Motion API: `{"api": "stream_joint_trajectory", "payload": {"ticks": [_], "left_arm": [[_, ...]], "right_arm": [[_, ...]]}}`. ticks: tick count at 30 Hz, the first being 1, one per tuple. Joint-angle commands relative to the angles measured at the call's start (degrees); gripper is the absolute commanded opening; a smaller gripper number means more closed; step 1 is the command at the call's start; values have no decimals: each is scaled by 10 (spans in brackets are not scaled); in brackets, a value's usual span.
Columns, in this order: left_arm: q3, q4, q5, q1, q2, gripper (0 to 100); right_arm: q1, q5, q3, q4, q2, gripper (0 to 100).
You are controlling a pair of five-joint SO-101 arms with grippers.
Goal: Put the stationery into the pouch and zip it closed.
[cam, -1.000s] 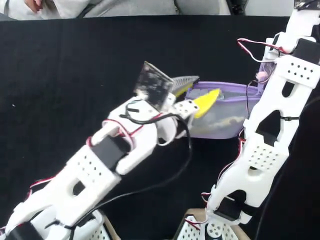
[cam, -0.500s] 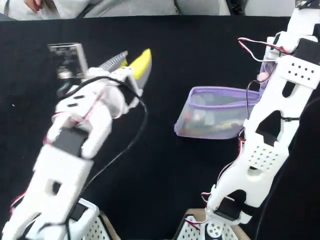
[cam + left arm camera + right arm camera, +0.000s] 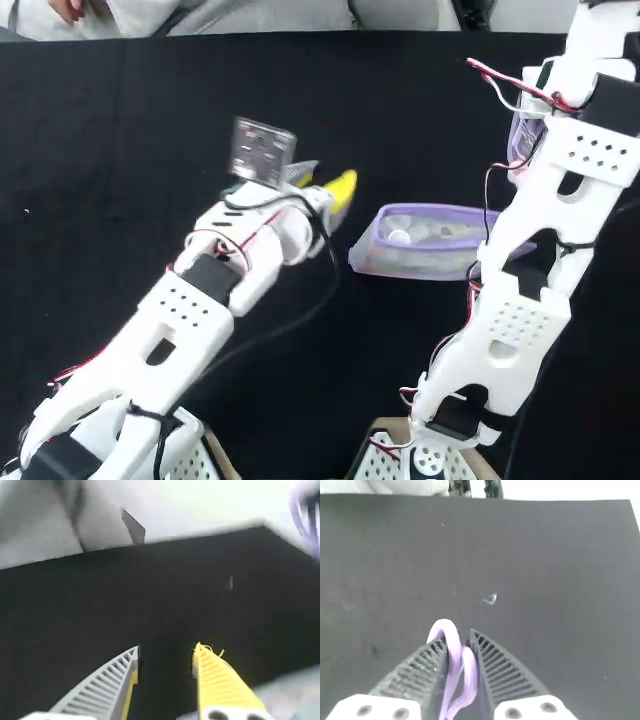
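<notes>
The translucent purple pouch [image 3: 425,250] lies on the black table with its mouth open, and pale stationery [image 3: 399,237] shows inside it. My left gripper [image 3: 331,176] hovers just left of the pouch's near end. In the left wrist view its grey and yellow fingers [image 3: 218,682] stand apart, so the left gripper [image 3: 165,651] is open with nothing between them. My right gripper [image 3: 456,636] is shut on the pouch's purple edge strip [image 3: 453,661] and holds that end [image 3: 520,140] raised at the right, partly behind the arm.
The black table mat [image 3: 120,130] stretches free to the left and back. The right arm's white links [image 3: 540,260] stand over the pouch's right end. A person's light clothing [image 3: 200,15] lies beyond the far table edge.
The left gripper left the pouch mouth, swung far left, and has now come back close to the pouch, still open. The right arm lifted its end of the pouch a little.
</notes>
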Motion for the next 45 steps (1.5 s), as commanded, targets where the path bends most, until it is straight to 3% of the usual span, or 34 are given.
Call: {"api": "stream_joint_trajectory", "payload": {"ticks": [1, 6, 14, 23, 29, 38, 45], "left_arm": [[-65, 96, -136, 12, -2, 180], [-124, 183, -204, -3, -2, 180], [-89, 99, -203, -79, 0, 180], [-76, 99, -196, -93, -1, 180], [-62, 105, -85, -192, -2, 180], [-22, 112, 92, -438, -87, 180], [27, 108, 141, -472, -164, 180]], "right_arm": [[-6, 4, -28, 4, -51, 11], [-14, 1, -31, 8, -68, 11], [-66, -35, -29, 7, -162, 11], [-172, -52, 7, 7, -314, 11], [-289, -97, 76, -29, -361, 11], [-447, -98, 82, -76, -367, 11], [-543, -138, 82, -120, -371, 11]]}}
